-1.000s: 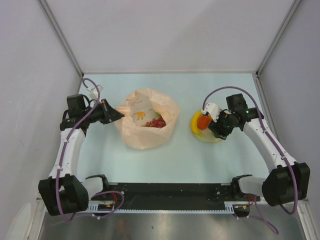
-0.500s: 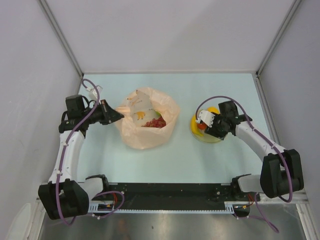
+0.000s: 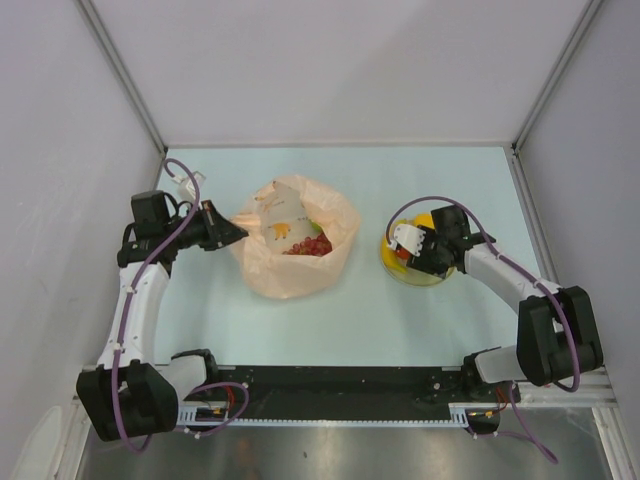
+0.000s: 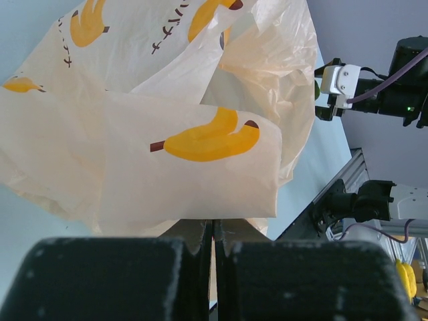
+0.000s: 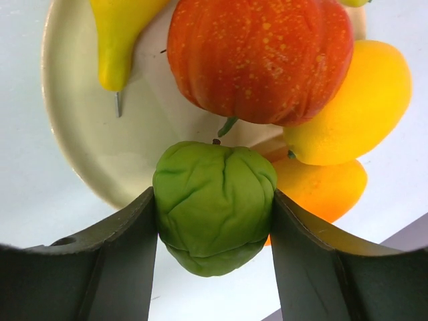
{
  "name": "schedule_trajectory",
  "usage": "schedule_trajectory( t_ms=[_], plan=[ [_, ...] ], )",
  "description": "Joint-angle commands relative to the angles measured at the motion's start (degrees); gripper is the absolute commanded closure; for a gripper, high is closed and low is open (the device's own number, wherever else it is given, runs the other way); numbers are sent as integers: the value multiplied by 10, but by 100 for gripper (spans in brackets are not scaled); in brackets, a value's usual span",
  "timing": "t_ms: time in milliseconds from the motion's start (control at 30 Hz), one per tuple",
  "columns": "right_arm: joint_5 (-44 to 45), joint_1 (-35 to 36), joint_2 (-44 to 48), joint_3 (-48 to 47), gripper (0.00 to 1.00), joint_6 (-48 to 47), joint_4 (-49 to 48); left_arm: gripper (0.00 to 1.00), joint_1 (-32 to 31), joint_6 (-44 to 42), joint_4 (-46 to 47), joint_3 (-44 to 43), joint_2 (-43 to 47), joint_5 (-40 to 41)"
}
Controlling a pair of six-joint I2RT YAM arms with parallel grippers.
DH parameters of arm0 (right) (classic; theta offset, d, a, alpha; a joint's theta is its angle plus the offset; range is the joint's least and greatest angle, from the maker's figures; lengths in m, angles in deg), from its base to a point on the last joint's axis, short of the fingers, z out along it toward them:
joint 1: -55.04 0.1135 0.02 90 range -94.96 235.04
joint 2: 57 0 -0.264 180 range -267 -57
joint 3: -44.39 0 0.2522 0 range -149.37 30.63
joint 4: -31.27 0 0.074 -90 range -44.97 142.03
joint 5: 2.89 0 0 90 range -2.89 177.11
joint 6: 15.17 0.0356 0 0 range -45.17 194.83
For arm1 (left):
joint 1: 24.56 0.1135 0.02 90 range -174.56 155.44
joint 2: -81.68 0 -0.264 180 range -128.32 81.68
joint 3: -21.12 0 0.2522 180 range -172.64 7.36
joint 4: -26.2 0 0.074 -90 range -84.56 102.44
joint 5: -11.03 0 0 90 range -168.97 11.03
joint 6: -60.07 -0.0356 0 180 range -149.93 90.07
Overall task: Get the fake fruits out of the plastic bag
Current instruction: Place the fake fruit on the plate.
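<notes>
Right wrist: green bell pepper between 2 fingers (image 5: 107, 267) of right claw (image 5: 212, 197)

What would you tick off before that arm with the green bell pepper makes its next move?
1. Grip: right pincer holds green bell pepper on both sides: ok.
2. Aim: pepper over plate: ok.
3. Room: bare patch on plate beside banana: ok.
4. Pepper's height above plate: cannot tell.
5. Bag hold: left pincer shut on plastic bag: ok.
6. Bag emptied: not ok, grape bunch inside.
</notes>
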Motion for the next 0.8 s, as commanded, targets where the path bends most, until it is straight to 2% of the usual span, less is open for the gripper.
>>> schedule_trajectory(
  t_ms=[0, 133, 233, 267, 300, 500, 633, 767],
  plan=[
    [13, 1, 0, 4, 38, -9, -27, 100, -4, -11, 8, -4, 5, -6],
    [17, 1, 4, 7, 36, -5, -26, 100, -4, -8, 12, -4, 3, -12],
    [21, 1, 8, 11, 29, -5, -24, 100, -4, -3, 17, -3, 2, -18],
    [24, 2, 10, 10, 17, -3, -25, 100, -4, -2, 19, -2, 3, -18],
    [26, 3, 15, 10, 13, 0, -25, 100, -4, 0, 19, -1, 3, -21],
    [28, 25, 52, 8, 10, -7, 1, 100, -3, 2, 24, 5, 6, -25],
    [27, 46, 122, 2, 7, -32, 35, 100, -3, 3, 23, 11, 15, -27],
    [-30, 51, 191, -35, 4, -58, 91, 99, -3, 5, 24, 20, 23, -32]
  ],
)
